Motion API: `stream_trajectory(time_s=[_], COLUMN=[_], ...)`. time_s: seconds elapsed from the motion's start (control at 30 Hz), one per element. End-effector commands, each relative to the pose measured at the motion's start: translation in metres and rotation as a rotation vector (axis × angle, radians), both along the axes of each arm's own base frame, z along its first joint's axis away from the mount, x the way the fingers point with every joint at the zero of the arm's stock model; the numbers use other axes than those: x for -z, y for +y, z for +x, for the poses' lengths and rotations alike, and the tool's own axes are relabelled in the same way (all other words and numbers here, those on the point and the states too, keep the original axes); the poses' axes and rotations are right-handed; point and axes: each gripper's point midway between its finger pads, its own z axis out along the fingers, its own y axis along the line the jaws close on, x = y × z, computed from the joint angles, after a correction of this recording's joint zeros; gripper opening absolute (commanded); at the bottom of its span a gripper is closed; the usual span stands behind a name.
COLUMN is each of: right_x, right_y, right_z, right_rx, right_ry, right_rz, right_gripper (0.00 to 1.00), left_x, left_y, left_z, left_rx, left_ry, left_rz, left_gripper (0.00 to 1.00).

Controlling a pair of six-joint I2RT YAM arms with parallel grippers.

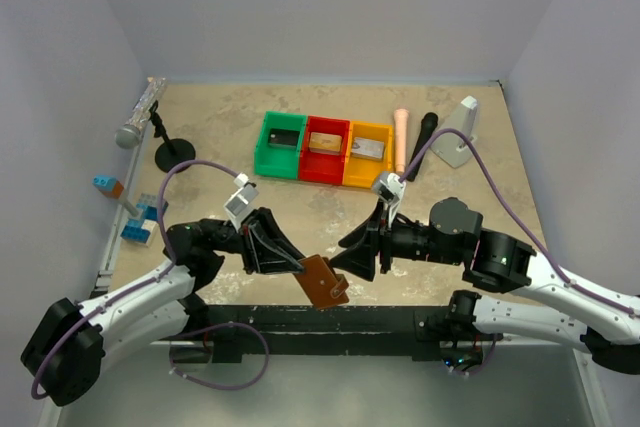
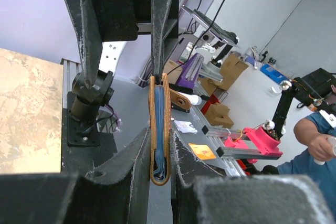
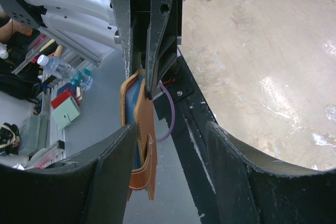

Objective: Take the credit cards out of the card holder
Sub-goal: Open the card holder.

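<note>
My left gripper (image 1: pixel 298 267) is shut on the card holder (image 1: pixel 325 284), a brown leather wallet held in the air over the table's near edge. In the left wrist view the card holder (image 2: pixel 159 129) stands edge-on between the pads, blue lining showing; no card shows in it. My right gripper (image 1: pixel 350 262) faces it, open. In the right wrist view the card holder (image 3: pixel 143 145) hangs just inside the left finger (image 3: pixel 100 182) of the right gripper (image 3: pixel 170 182). Credit cards lie in the bins: a dark one (image 1: pixel 285 137), a tan one (image 1: pixel 323 142) and a silvery one (image 1: pixel 368 149).
Green (image 1: pixel 268 152), red (image 1: pixel 312 169) and yellow (image 1: pixel 356 177) bins stand in a row at the back. A pink cylinder (image 1: pixel 400 137), a black marker (image 1: pixel 422 142) and a white wedge (image 1: pixel 460 132) lie to their right. A microphone (image 1: pixel 138 119), a black stand (image 1: pixel 172 152) and blue blocks (image 1: pixel 140 222) are at the left.
</note>
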Motion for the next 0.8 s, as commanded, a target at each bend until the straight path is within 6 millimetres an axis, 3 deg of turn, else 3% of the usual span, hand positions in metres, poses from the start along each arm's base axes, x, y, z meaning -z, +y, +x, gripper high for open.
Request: stream_trajectory(time_s=[0.0,0.53,0.77], right_x=[-0.001,-0.008,-0.006], right_y=[0.001,-0.008,-0.004], right_z=[0.004,0.010,0.006], right_rx=[0.018,0.078,0.046], right_ry=[-0.005,-0.004,0.004], right_rz=[0.020,0.081,0.073], right_gripper=[0.61,0.72,0.72], left_x=[-0.033,-0.027,-0.028], left_y=[0.011,0.009,0.009], left_z=[-0.008,-0.005,-0.004], left_rx=[-0.050,-0.064,-0.069], left_ry=[-0.193,-0.179,-0.178], left_rz=[-0.176,-0.161,-0.164], left_gripper=[0.00,0.00,0.00])
